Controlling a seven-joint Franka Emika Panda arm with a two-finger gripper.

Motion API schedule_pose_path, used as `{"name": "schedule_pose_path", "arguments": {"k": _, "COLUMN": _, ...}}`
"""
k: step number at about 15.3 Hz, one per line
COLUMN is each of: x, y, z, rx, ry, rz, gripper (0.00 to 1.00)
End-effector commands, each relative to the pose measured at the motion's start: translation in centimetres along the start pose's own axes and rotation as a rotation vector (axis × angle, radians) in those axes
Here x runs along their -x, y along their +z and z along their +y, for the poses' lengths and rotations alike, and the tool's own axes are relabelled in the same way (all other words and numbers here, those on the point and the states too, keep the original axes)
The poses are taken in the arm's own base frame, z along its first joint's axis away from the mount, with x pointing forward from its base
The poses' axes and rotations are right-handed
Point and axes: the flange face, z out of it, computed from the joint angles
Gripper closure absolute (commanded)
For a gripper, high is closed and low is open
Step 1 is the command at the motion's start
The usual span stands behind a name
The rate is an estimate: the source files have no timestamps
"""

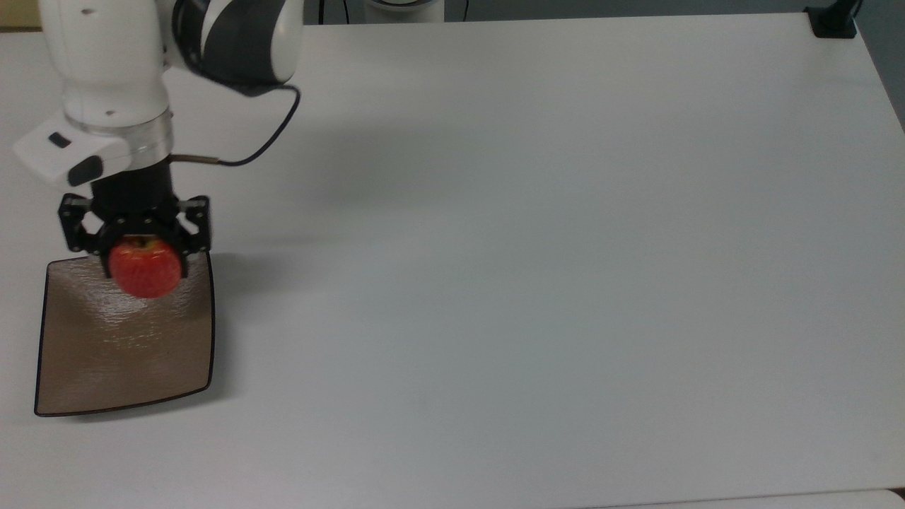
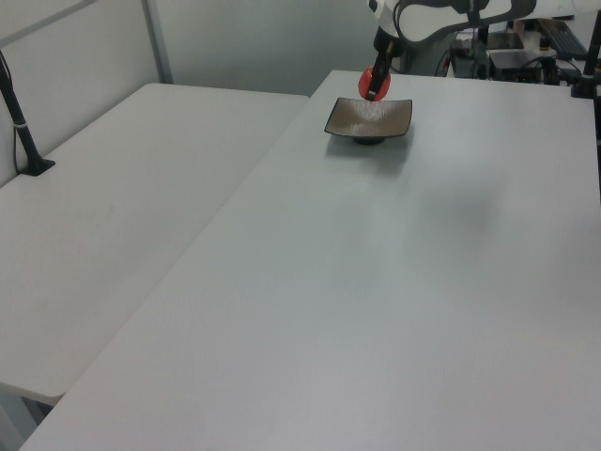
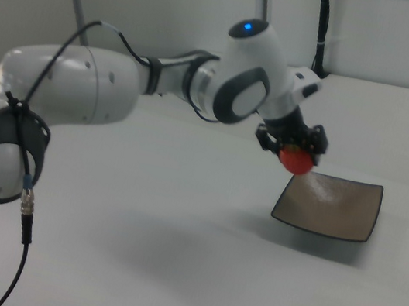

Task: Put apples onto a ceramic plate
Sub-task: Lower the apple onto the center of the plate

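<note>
One apple (image 1: pixel 145 269) and one plate (image 1: pixel 124 350) are seen on a white table (image 1: pixel 537 268). The apple is round, with no clear long axis. In the top view its stem end, with a yellow-green patch, is turned toward 12 o'clock, up into the gripper (image 1: pixel 136 247). The apple is held between the two black fingers, which are closed against its sides. It is carried in the air over the plate's edge at 12 o'clock in the top view. In the right view it is seen above the plate's (image 3: pixel 333 208) corner at about 10 o'clock, clear of the surface. In the left view the apple (image 2: pixel 374 84) hangs over the plate's (image 2: pixel 369 117) far edge. The plate is square, lies flat, and is set at about 8 o'clock on the table in the top view.
</note>
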Motion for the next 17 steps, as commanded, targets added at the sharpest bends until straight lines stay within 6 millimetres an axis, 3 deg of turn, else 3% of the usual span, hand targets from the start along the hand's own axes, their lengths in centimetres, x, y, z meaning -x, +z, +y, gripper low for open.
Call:
{"name": "schedule_pose_path", "arguments": {"k": 1, "x": 1.1, "y": 5.3, "z": 2.1, "rx": 0.048, "ry": 0.040, "rz": 0.043, "gripper": 0.98}}
{"name": "schedule_pose_path", "arguments": {"k": 3, "x": 1.7, "y": 7.7, "z": 2.7, "rx": 0.063, "ry": 0.044, "rz": 0.043, "gripper": 0.98}}
{"name": "schedule_pose_path", "arguments": {"k": 7, "x": 2.2, "y": 10.1, "z": 2.5, "rx": 0.077, "ry": 0.045, "rz": 0.053, "gripper": 0.94}}
{"name": "schedule_pose_path", "arguments": {"k": 9, "x": 2.5, "y": 10.8, "z": 2.3, "rx": 0.076, "ry": 0.047, "rz": 0.051, "gripper": 0.75}}
{"name": "schedule_pose_path", "arguments": {"k": 10, "x": 2.6, "y": 10.9, "z": 2.2, "rx": 0.073, "ry": 0.050, "rz": 0.047, "gripper": 0.51}}
{"name": "schedule_pose_path", "arguments": {"k": 13, "x": 2.9, "y": 11.3, "z": 2.2, "rx": 0.072, "ry": 0.046, "rz": 0.041, "gripper": 0.22}}
{"name": "schedule_pose_path", "arguments": {"k": 17, "x": 3.1, "y": 11.6, "z": 2.0, "rx": 0.070, "ry": 0.042, "rz": 0.033, "gripper": 0.13}}
